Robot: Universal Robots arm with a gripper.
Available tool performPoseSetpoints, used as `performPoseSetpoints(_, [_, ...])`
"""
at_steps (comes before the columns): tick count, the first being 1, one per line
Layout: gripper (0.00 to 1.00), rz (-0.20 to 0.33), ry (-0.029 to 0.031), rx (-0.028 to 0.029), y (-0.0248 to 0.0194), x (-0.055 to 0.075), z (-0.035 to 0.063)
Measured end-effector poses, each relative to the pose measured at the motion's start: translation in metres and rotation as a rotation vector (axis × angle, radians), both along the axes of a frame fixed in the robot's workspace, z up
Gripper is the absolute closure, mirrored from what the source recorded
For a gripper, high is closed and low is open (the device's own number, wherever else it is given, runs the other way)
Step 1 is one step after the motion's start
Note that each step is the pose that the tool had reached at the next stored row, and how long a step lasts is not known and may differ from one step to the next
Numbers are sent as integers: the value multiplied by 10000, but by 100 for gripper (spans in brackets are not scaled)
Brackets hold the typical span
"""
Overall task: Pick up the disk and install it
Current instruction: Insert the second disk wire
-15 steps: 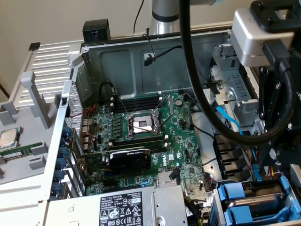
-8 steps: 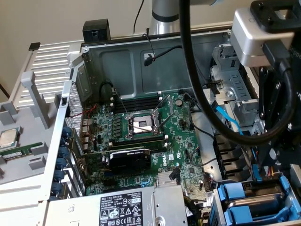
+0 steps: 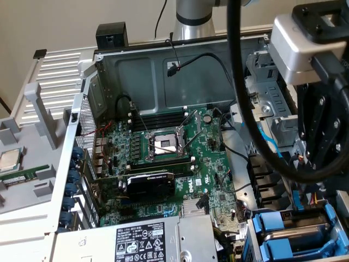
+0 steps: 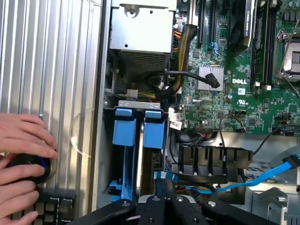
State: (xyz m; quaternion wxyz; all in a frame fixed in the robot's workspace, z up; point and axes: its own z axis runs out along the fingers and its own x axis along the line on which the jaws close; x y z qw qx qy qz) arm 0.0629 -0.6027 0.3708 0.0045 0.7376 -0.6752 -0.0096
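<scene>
My black gripper (image 4: pixel 165 206) has its fingers pressed together with nothing between them. It hangs over the drive bay, at about 4 o'clock in the exterior view.

Just past the fingertips, two blue plastic drive carriers (image 4: pixel 138 131) sit side by side, upright in the bay; in the exterior view they are at 5 o'clock (image 3: pixel 283 237). The disk looks to be one of them, but I cannot tell which.

Beside the bay are a black ribbed plastic cable guide (image 4: pixel 206 161) and a flat light-blue data cable (image 4: pixel 262 180).

Further on is the green Dell motherboard (image 4: pixel 234 89), with the open silver CPU socket (image 3: pixel 166 144) at the exterior view's centre and a black graphics card (image 3: pixel 150 183) toward 6 o'clock of it. The silver box power supply (image 4: pixel 140 28) is beyond the carriers.

Off the case, a person's hands (image 4: pixel 23 154) grip a black round knob with a blue ring (image 4: pixel 28 171) next to a dark keyboard (image 4: pixel 51 206).

Far out at 9 o'clock, a small square silver CPU chip (image 3: pixel 10 159) lies in a grey parts tray (image 3: pixel 54 82).
</scene>
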Motion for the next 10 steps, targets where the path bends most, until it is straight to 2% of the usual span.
performPoseSetpoints(10, [89, 1820, 0, 2, 0, 0, -8])
